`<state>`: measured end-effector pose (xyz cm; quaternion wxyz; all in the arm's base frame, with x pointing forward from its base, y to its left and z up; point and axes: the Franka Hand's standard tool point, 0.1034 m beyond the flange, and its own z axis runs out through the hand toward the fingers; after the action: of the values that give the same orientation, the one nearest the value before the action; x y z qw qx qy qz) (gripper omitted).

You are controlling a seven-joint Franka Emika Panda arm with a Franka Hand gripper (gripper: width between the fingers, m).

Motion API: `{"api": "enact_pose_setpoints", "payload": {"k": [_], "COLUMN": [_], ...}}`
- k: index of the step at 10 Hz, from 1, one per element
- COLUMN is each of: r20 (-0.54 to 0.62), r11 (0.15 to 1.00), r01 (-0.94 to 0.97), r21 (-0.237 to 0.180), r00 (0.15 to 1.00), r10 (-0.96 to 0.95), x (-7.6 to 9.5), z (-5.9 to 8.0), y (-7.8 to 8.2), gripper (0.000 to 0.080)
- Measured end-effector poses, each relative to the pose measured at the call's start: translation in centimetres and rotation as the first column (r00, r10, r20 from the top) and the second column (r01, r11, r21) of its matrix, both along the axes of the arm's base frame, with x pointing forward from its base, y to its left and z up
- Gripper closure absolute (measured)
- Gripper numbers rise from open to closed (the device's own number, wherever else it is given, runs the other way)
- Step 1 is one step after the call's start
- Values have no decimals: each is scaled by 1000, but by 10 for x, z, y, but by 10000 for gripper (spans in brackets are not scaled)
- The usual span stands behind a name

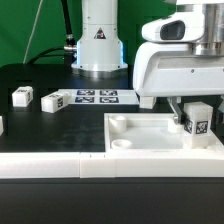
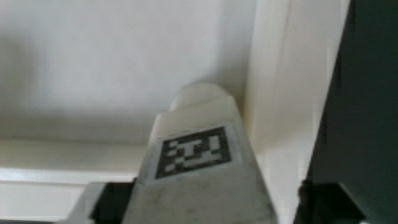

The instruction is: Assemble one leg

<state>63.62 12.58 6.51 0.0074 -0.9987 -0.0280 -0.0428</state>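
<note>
I see the gripper (image 1: 196, 120) closing its two open fingers (image 1: 180, 117) around the leg, not yet gripping it; the white post stands upright between the fingers with its black-and-white tag facing outward. In the wrist view the leg (image 2: 199, 150) fills the space between the dark finger pads (image 2: 111, 205), its tagged face toward the camera and its far end pointing away from the fingers.

Just below the fingertips lies the large white tray part (image 1: 140, 140). The leg is over the corner of it at the exterior view's right. The leg's lower end touches the tray. In the wrist view, past the leg's tip, I see the tray's pale floor and a raised wall (image 2: 285, 90) running alongside the leg.

Well away from the fingers, toward the exterior view's left, two more loose legs (image 1: 22, 96) and (image 1: 53, 101) rest on the black table (image 1: 40, 120). The marker board (image 1: 98, 96) lies flat between them and the arm's base (image 1: 98, 45).
</note>
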Motion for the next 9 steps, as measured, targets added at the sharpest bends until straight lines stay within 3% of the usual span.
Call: {"api": "enact_pose_setpoints", "payload": {"k": [1, 5, 7, 9], "r20": [0, -1, -7, -28], "r11": [1000, 998, 964, 847], "r01": [1, 60, 265, 529], "r21": [-1, 4, 24, 51], "r00": [1000, 998, 964, 849], "r10": [-1, -60, -265, -528], "x": [0, 1, 1, 1], "z": [0, 0, 0, 0], "y": [-1, -3, -5, -4], "gripper": [483, 509, 509, 509]}}
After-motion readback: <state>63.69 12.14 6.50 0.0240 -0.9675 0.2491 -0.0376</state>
